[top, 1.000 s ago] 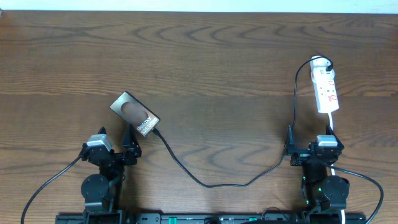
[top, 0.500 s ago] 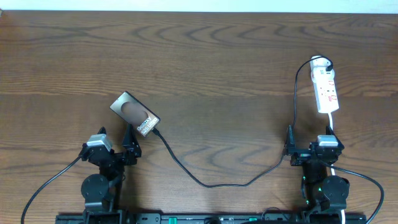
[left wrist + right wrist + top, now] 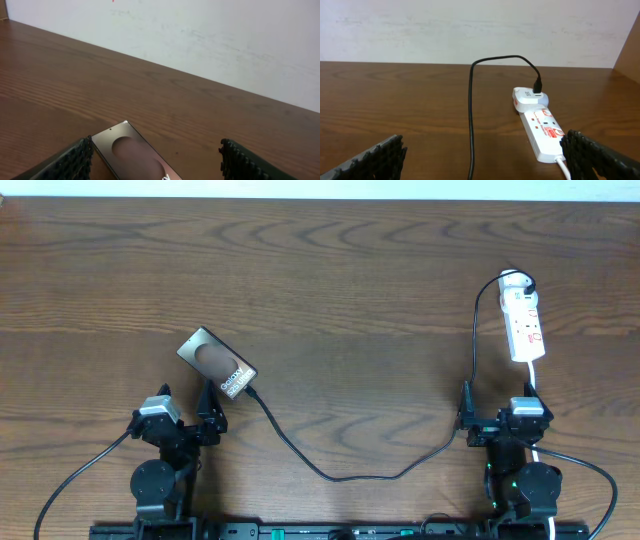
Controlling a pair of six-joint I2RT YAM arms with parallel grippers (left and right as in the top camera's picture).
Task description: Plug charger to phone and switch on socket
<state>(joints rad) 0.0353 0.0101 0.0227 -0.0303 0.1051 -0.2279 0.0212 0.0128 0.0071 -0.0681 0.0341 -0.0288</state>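
Both spread, empty — left fingers [image 3: 75,160] before the phone's [image 3: 132,155] near edge, right fingers [image 3: 375,157] short of the socket [image 3: 545,134].

Both arms are mostly black, on a black base rail [image 3: 330,531]. Left arm [image 3: 160,455] is at the rail's left end, right arm [image 3: 520,455] at its right end. Each has a round black joint housing just above the rail and a light grey block further up from it. One thin black cable loops off each arm's outer side back toward the rail. Green lights glow on the right arm near the rail. Left fingers [image 3: 75,160] and right fingers [image 3: 375,157]: black, faces covered in small studs.
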